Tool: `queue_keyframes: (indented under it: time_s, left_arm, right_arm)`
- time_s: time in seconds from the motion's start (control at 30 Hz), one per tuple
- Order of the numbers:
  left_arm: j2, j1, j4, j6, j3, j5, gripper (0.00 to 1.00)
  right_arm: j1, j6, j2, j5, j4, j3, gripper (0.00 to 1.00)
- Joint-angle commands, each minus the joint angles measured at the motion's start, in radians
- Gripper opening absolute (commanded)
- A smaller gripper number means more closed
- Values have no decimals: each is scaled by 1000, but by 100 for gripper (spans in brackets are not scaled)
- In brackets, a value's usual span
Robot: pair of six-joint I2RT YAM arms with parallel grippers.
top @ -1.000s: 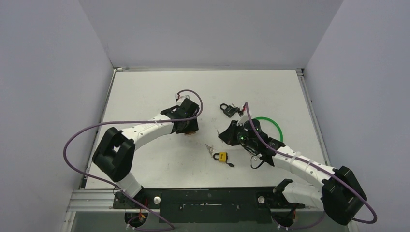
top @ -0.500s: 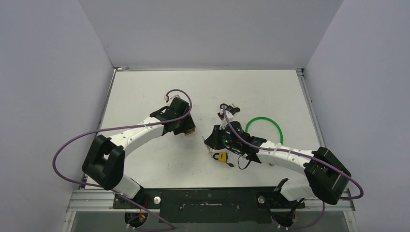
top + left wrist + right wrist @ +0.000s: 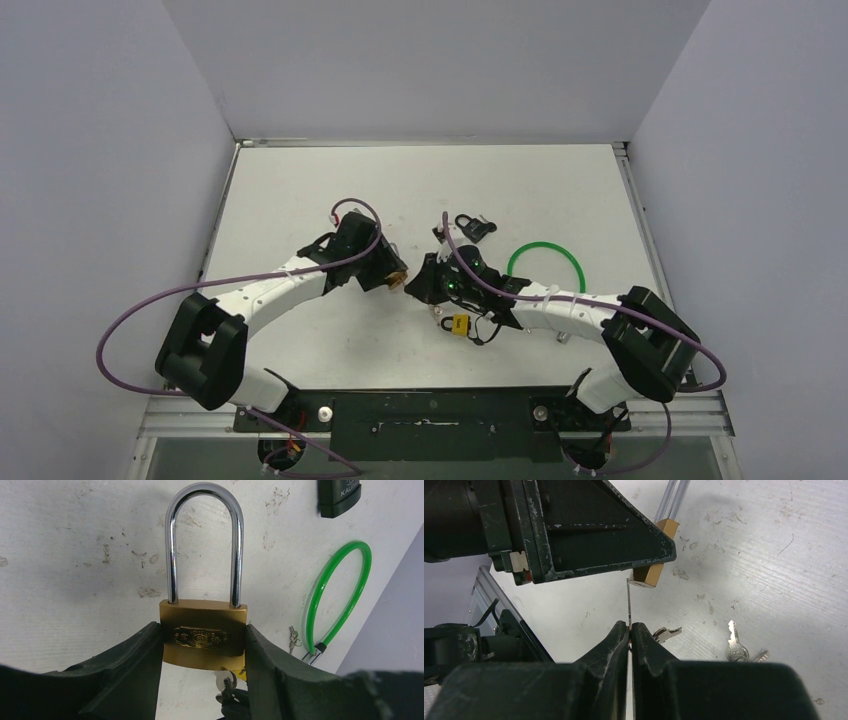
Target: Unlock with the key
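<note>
My left gripper is shut on the brass padlock, gripping its body by both sides, and the long silver shackle stands closed in the body. In the top view the left gripper and the right gripper meet at the table's middle. My right gripper is shut on a key, seen edge-on. The key's tip reaches the bottom of the brass padlock. In the left wrist view the key sits right under the padlock's bottom. I cannot tell how deep it sits.
A small yellow padlock lies just in front of the right gripper. A black padlock and a green cable loop lie behind and to the right. Loose keys lie on the table, and another key hangs beside the right fingers.
The right gripper has swung left, away from the green loop, up to the brass padlock. The left gripper has drifted slightly left and nearer with the padlock.
</note>
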Motion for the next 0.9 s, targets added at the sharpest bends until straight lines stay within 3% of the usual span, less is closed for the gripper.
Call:
queue_keyframes:
  time_s: [0.0,0.87]
  left_arm:
    - [-63,16,123,-41,13,42,0]
    - [-61,26,168,-52,-23,71,0]
  right_arm:
    - [6,9,12,-15,58,35,0]
    - [4,45,16,-10,92,3,0]
